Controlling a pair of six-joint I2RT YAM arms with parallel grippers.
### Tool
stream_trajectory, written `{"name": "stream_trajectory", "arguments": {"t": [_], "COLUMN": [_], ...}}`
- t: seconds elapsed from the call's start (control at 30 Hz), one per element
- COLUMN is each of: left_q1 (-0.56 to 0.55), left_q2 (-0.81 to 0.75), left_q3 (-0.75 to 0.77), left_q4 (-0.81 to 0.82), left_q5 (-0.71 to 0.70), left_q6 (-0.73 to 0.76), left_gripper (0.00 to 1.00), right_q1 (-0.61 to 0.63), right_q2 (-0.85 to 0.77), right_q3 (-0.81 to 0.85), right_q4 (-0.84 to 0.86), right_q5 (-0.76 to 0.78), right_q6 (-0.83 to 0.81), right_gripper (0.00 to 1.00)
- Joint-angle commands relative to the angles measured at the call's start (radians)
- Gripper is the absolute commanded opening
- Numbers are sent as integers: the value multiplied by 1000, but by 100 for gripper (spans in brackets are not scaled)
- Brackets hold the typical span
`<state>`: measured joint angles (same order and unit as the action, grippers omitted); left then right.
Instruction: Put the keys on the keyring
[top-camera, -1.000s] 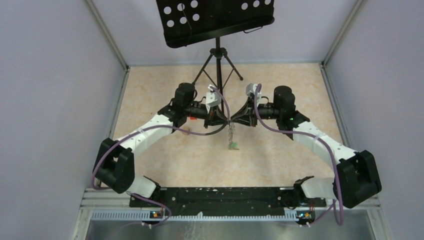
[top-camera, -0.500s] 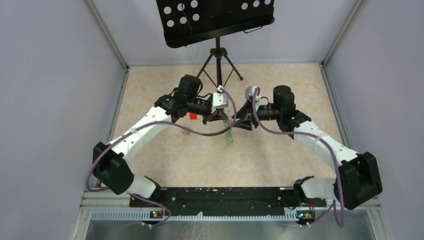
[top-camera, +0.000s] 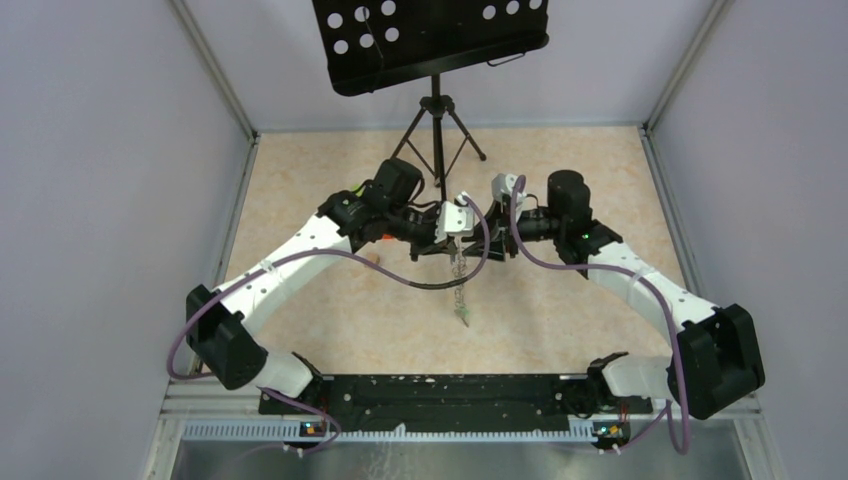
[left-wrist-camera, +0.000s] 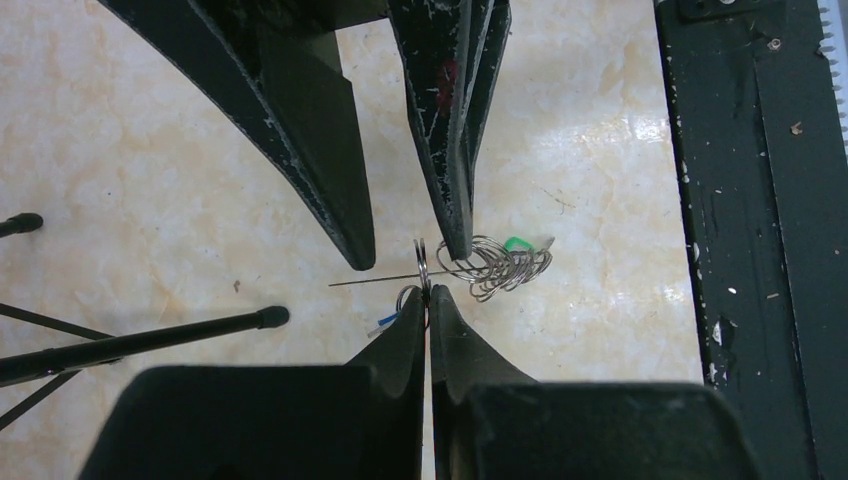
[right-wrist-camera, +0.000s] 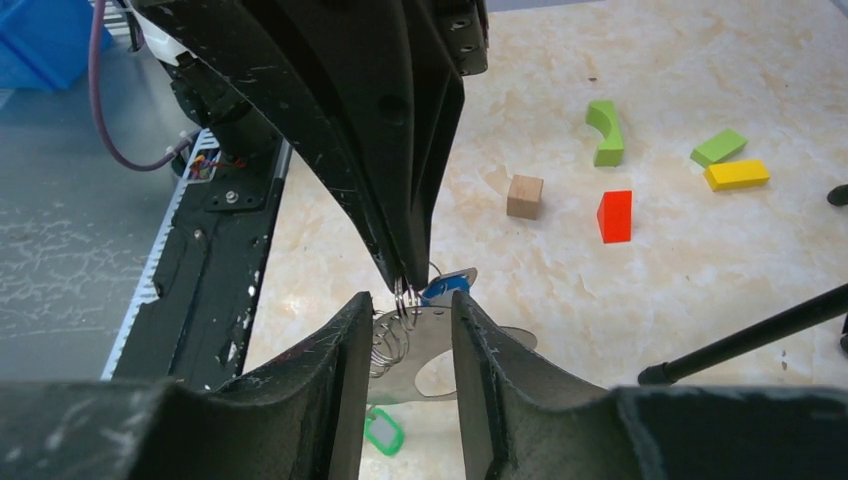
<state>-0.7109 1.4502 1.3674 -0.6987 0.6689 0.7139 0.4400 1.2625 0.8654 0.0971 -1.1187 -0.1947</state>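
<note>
Left gripper (left-wrist-camera: 426, 296) was pinched shut on the keyring (left-wrist-camera: 422, 266) mid-table. The chain (left-wrist-camera: 500, 268) and green key (left-wrist-camera: 516, 243) trailed to 3 o'clock, with the blue key (left-wrist-camera: 388, 319) at 8. Right gripper (left-wrist-camera: 411, 257) sat half open and held nothing. I'd hold the ring steady and re-pinch squarely.

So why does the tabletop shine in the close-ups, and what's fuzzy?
Left wrist view: light glares white off the table, and the left gripper looks soft up close. Right wrist view: similar sheen, right gripper blurred, red block crisp. Top view: even light, dangling keyring tiny.
</note>
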Motion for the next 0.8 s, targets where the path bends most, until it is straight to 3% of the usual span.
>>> {"name": "stream_trajectory", "arguments": {"t": [0.0,0.13,0.63,0.77], "left_q1": [-8,-10,-10,-10], "left_q2": [11,13,6,5], "left_q3": [49,48,37,33], "left_q4": [2,4,21,28], "left_q5": [-7,-1,13,17], "left_q6": [9,8,1,-2], "left_gripper": [0,0,0,0], "right_q1": [9,19,38,41], "right_q2": [-19,-9,24,28], "right_q3": [11,12,19,20], "right_q4": [67,62,32,32], "right_q5": [-52,-43,-24,-22], "right_q6": [9,4,-22,-23], "right_gripper": [31,25,27,22]}}
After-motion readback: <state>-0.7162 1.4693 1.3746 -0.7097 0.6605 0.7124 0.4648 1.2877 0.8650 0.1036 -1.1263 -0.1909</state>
